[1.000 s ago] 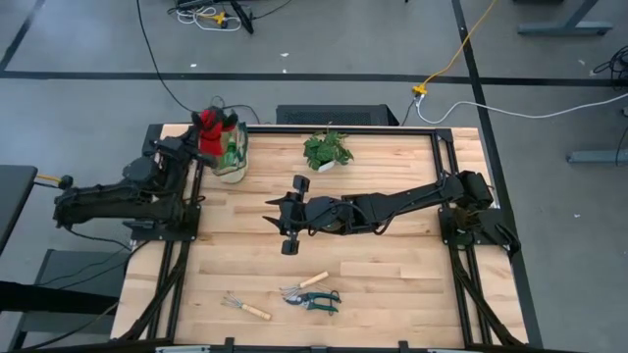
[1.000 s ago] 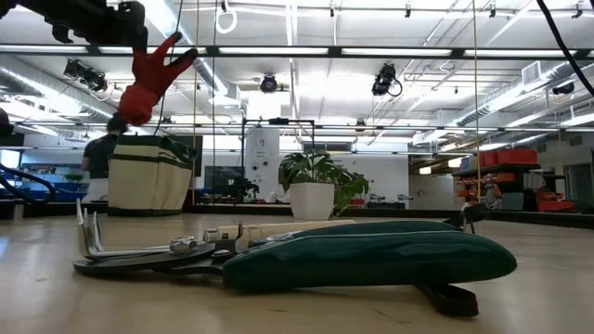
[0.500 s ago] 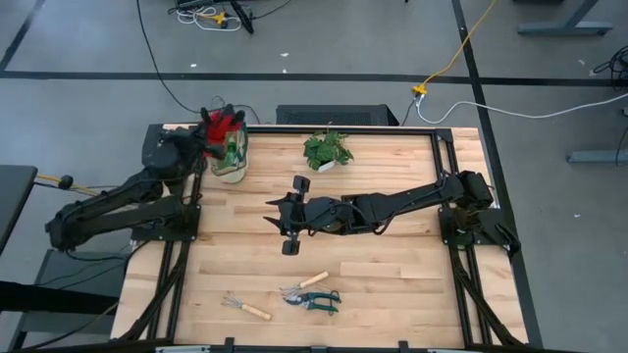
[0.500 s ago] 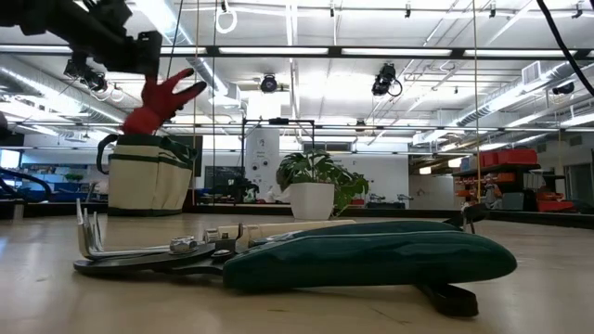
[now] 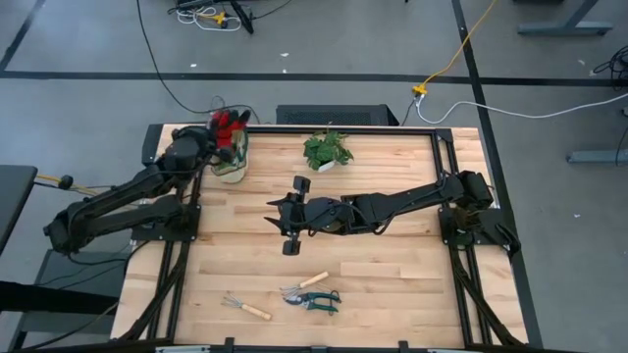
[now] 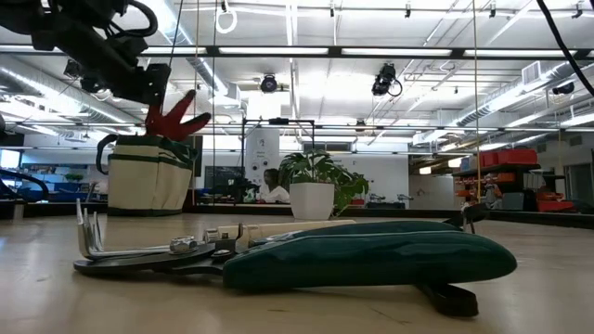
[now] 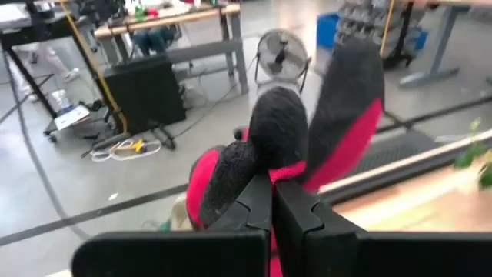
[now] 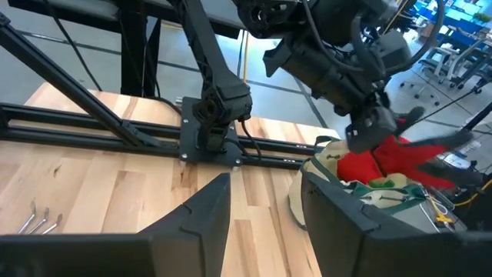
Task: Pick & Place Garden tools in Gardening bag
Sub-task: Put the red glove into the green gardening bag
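Note:
My left gripper (image 5: 214, 138) is shut on a red-and-black glove (image 5: 229, 125) right over the mouth of the beige gardening bag (image 5: 234, 163) at the far left. The glove also shows in the low view (image 6: 175, 117), just above the bag (image 6: 148, 176). Something green (image 8: 387, 185) shows inside the bag. My right gripper (image 5: 282, 216) hangs open and empty over the table's middle. The teal-handled shears (image 5: 318, 300), a wooden-handled tool (image 5: 310, 281) and a small hand rake (image 5: 245, 309) lie flat near the near edge. My left gripper pinches the glove between its two shut fingers (image 7: 257, 204) at the bunched red-and-black part (image 7: 254, 158). It comes slanting down from the table's left. The glove's fingers (image 6: 190, 119) stick up and out past the gripper. Its lower end is at the bag's mouth (image 8: 361, 171); whether it touches the bag, I cannot tell.
A leafy plant in a white pot (image 5: 327, 150) stands at the far middle, to the right of the bag. Bare wood (image 5: 392, 275) lies between the right arm and the tools at the near edge.
My left gripper has gone a little to the right, over the bag, and has come down with the glove. The glove has dropped from well above the bag to its mouth, still held.

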